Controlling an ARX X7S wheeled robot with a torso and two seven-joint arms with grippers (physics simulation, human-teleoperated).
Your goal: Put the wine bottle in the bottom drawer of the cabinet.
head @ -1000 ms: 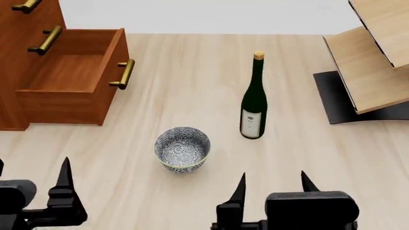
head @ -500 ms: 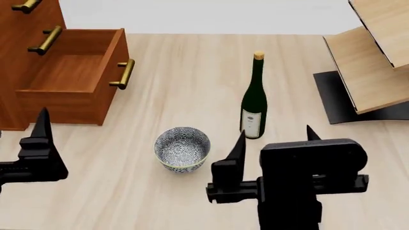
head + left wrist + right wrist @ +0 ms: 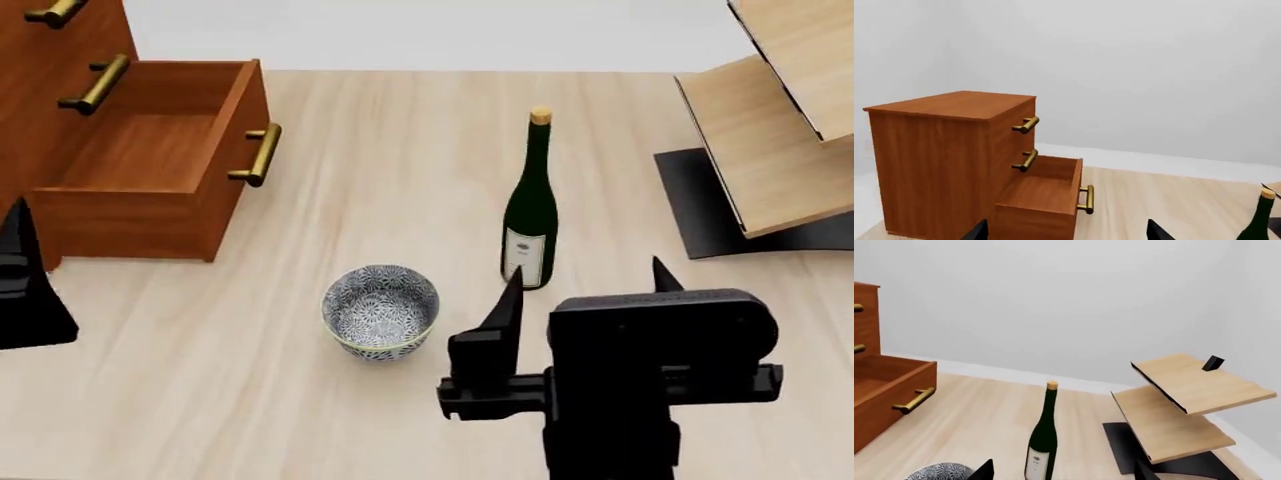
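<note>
Bottom drawer (image 3: 140, 165) of cabinet (image 3: 947, 165) already open at counter's far left. Wine bottle (image 3: 531, 210) upright mid-counter, ungrasped. Right end effector (image 3: 583, 295) spread open, near bottle; left end effector (image 3: 1064, 234) spread open, empty. Grasp, carry, placement all remain.

Dark green wine bottle (image 3: 530, 215) stands upright, corked; the cabinet's (image 3: 54, 60) bottom drawer (image 3: 147, 165) is pulled open far left.

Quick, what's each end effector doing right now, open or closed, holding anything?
Left end effector: open, holding nothing.
Right end effector: open, empty, fingers apart just short of the wine bottle.
</note>
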